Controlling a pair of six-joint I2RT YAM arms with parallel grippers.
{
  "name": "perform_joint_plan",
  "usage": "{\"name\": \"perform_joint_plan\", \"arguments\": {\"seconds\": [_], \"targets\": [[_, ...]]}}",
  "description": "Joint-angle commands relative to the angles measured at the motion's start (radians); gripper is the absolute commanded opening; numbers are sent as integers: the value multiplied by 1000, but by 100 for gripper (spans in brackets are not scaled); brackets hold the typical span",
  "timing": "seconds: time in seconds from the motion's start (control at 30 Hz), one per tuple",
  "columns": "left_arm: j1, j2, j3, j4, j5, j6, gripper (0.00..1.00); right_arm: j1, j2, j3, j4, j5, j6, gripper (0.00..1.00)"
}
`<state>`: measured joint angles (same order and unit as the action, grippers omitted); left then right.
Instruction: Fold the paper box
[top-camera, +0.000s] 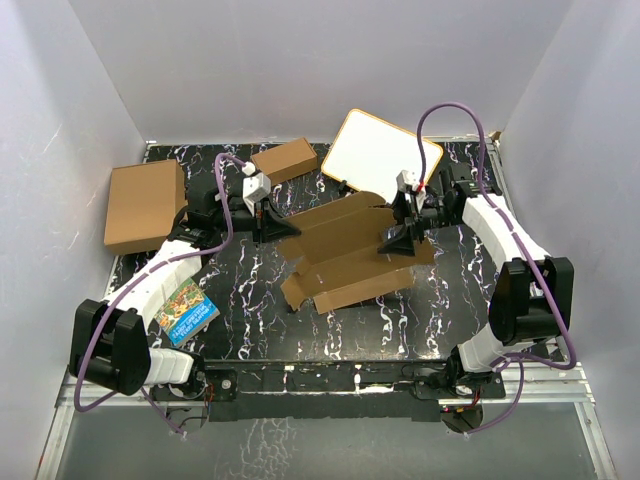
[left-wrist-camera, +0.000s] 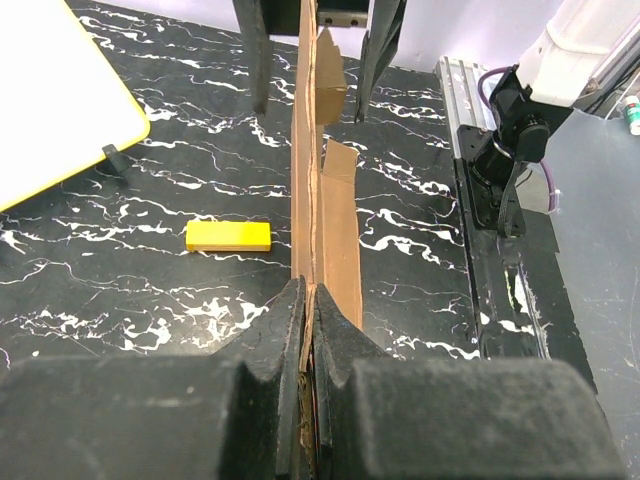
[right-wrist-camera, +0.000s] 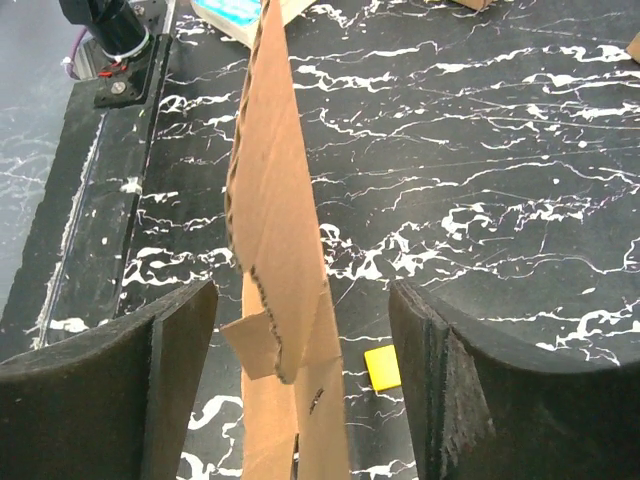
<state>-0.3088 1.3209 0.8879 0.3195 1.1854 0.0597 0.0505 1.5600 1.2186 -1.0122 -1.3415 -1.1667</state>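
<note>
From above, the unfolded paper box (top-camera: 345, 255) sits mid-frame between the left gripper (top-camera: 264, 220) and the right gripper (top-camera: 405, 238). In the left wrist view, its fingers (left-wrist-camera: 275, 340) pinch the cardboard edge at bottom centre. In the right wrist view, the fingers (right-wrist-camera: 170, 340) gape wide, with the cardboard between them and clear of both.

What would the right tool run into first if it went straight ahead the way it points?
Probably the paper box: its sheet stands edge-on between the open fingers of the right tool, with the table beyond.
</note>
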Motion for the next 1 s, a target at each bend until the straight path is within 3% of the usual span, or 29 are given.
{"name": "perform_joint_plan", "arguments": {"seconds": [0.0,0.13,0.27,0.4,0.57,0.77,0.8,0.87,0.97], "targets": [[3,-4,22,-11,27,26,0,-5,-41,81,78,-77,124,77],[4,8,35,19,37,1,0,15,-73,91,288,-71,402,79],[3,13,39,39,44,-19,0,77,-76,109,356,-28,495,75],[4,7,42,43,40,-25,0,101,-91,93,419,-8,567,58],[3,10,54,55,36,-35,0,101,-100,79,430,-13,568,10],[9,-12,56,25,-82,-20,0,100,-103,141,367,10,558,8],[18,-22,54,24,-121,-31,2,96,-101,160,363,19,573,8],[70,-44,39,66,-158,-103,17,71,-95,215,358,13,617,8],[228,-76,-37,330,-135,-360,40,14,-85,318,354,-27,687,8]]}}
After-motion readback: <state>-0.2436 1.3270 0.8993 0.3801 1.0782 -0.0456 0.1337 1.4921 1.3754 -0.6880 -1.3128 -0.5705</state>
